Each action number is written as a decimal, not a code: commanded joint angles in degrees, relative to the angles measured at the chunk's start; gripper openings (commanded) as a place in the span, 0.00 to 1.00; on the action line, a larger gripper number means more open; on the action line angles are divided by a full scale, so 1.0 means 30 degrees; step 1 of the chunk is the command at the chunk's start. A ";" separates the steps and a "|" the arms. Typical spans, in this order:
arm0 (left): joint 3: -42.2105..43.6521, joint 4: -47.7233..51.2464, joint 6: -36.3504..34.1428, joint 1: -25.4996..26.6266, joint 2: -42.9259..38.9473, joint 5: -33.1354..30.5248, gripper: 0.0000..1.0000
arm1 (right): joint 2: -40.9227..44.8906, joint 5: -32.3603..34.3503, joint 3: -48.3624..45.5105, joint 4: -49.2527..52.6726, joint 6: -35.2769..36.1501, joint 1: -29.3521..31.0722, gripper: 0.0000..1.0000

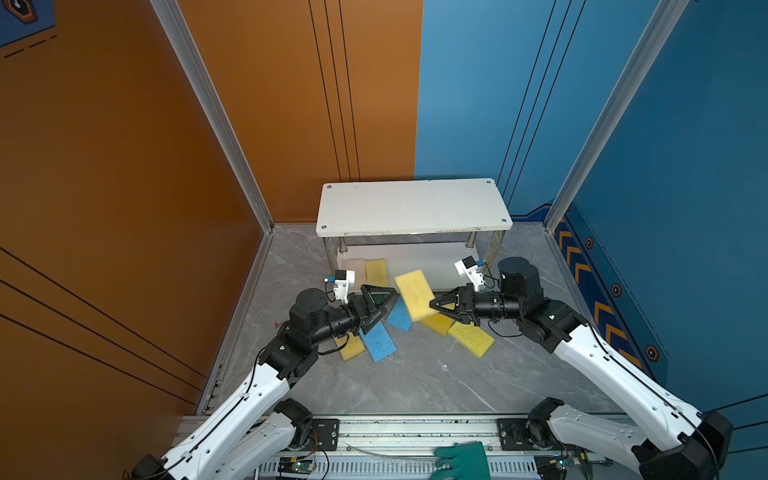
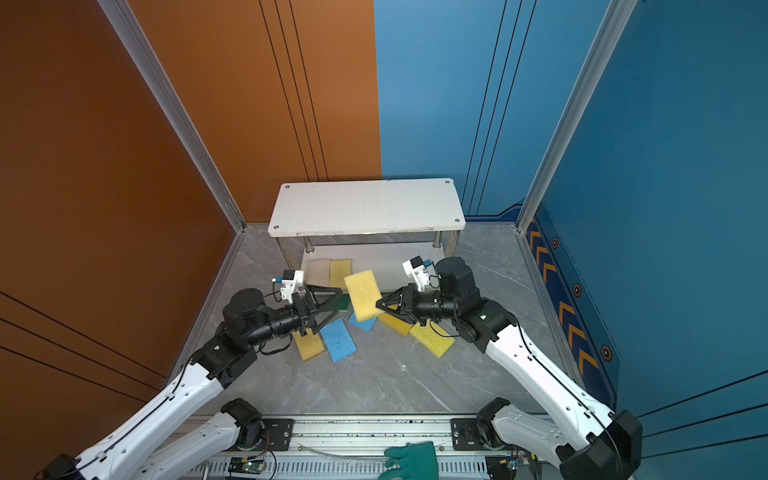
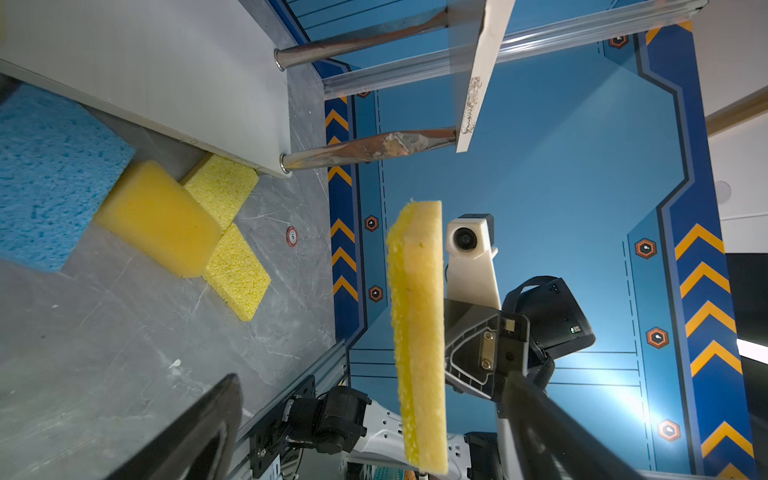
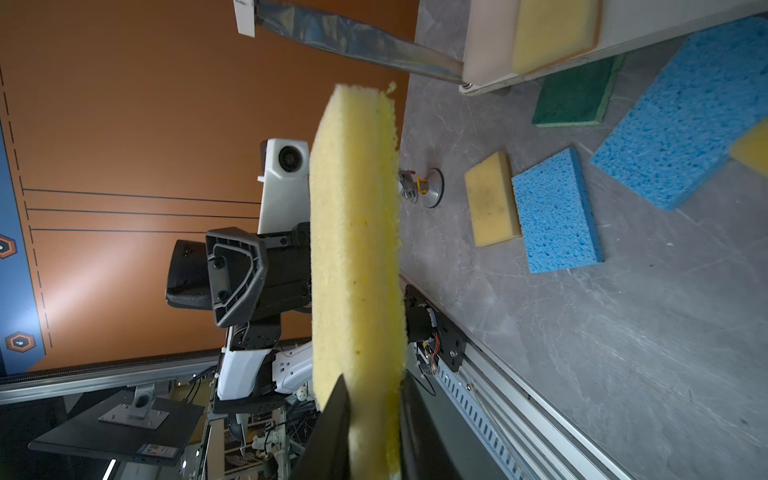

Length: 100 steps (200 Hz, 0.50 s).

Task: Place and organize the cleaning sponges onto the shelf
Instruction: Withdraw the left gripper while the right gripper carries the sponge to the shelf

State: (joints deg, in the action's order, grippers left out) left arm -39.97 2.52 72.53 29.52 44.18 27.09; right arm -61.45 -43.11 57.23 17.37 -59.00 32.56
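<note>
Right wrist view: your right pincer is clamped on one long side of a pale yellow rectangular foam sponge, which stands on edge, raised clear of the grey marbled table. In a top view your left pincer has its jaws spread wide at the sponge's other long side. The left wrist view shows one on either side of it, touching nothing. Step, as judged: carrying this sponge to the small two-tier shelf of white boards on chrome posts, just behind it. Top board bare. The lower board carries a pale pink-beige sponge and a yellow sponge side by side at its left end. Next move: back the left pincer off first, then lift the sponge over the top board's front edge, or lay it flat and slide it in beside the yellow one. Room: the lower tier is low and the right front post is near your wrist, so the top board looks the freer route. Light blue porous sponges, more yellow ones and a dark green one lie loose on the table.
</note>
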 commanded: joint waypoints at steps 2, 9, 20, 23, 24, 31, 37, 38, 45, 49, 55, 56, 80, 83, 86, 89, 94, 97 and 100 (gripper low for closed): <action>-0.1366 0.7119 -0.3353 -0.0444 -0.1539 -0.2586 0.98 | -0.0431 0.2500 -0.0068 -0.0238 0.0019 -0.0085 0.21; -0.1535 0.8128 -0.3568 -0.0624 -0.2012 -0.2969 0.98 | -0.0582 0.3168 -0.0007 -0.0078 0.0107 -0.0045 0.21; -0.1736 0.9573 -0.3841 -0.0863 -0.2619 -0.3601 0.98 | -0.0874 0.4162 0.0046 0.0233 0.0239 -0.0004 0.21; -0.1773 0.9861 -0.3870 -0.0950 -0.2781 -0.3738 0.98 | -0.0958 0.4467 0.0052 0.0322 0.0269 0.0011 0.21; -0.1770 1.0003 -0.3887 -0.0971 -0.2851 -0.3777 0.98 | -0.0975 0.4556 0.0053 0.0328 0.0271 0.0014 0.21; -0.1790 1.0646 -0.3952 -0.1089 -0.3198 -0.3942 0.98 | -0.1196 0.5245 0.0081 0.0457 0.0301 0.0042 0.21; -0.1731 1.1040 -0.3977 -0.1205 -0.3428 -0.3966 0.98 | -0.1392 0.5726 0.0047 0.0410 0.0301 0.0065 0.20; -0.1690 1.1076 -0.3970 -0.1216 -0.3453 -0.3979 0.98 | -0.1426 0.5830 0.0050 0.0402 0.0302 0.0085 0.20; -0.1590 1.1315 -0.3943 -0.1308 -0.3747 -0.3937 0.98 | -0.1672 0.6340 0.0123 0.0272 0.0379 0.0180 0.20; -0.1528 1.1388 -0.3917 -0.1341 -0.3912 -0.3920 0.98 | -0.1859 0.6633 0.0180 0.0230 0.0461 0.0218 0.21; -0.1399 1.1540 -0.3827 -0.1372 -0.4116 -0.3883 0.98 | -0.2136 0.7117 0.0268 0.0183 0.0605 0.0319 0.20; -0.1392 1.1546 -0.3807 -0.1357 -0.4163 -0.3879 0.98 | -0.2179 0.7184 0.0278 0.0171 0.0615 0.0329 0.20; -0.1126 1.2023 -0.3688 -0.1459 -0.4755 -0.3820 0.98 | -0.3462 0.8575 0.0720 -0.0399 0.1248 0.0738 0.20; -0.1122 1.2108 -0.3672 -0.1464 -0.4787 -0.3802 0.98 | -0.3636 0.8706 0.0767 -0.0460 0.1351 0.0785 0.20; -0.1122 1.2174 -0.3699 -0.1461 -0.4821 -0.3777 0.98 | -0.3819 0.8851 0.0805 -0.0519 0.1419 0.0827 0.20; -0.1096 1.2248 -0.3699 -0.1460 -0.4865 -0.3771 0.98 | -0.3970 0.8979 0.0854 -0.0563 0.1504 0.0855 0.20; -0.1092 1.2329 -0.3732 -0.1488 -0.4931 -0.3705 0.98 | -0.4286 0.9164 0.0901 -0.0709 0.1619 0.0944 0.20; -0.1092 1.2381 -0.3729 -0.1489 -0.4956 -0.3655 0.98 | -0.4453 0.9256 0.0939 -0.0807 0.1694 0.0961 0.20; -0.1092 1.2435 -0.3750 -0.1486 -0.4992 -0.3646 0.98 | -0.4635 0.9352 0.0941 -0.0881 0.1747 0.1007 0.20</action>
State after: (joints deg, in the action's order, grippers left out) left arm -44.05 35.59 62.78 25.50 30.17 16.84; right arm -72.05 -21.47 57.95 17.21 -56.95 34.54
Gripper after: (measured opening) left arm 0.980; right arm 0.204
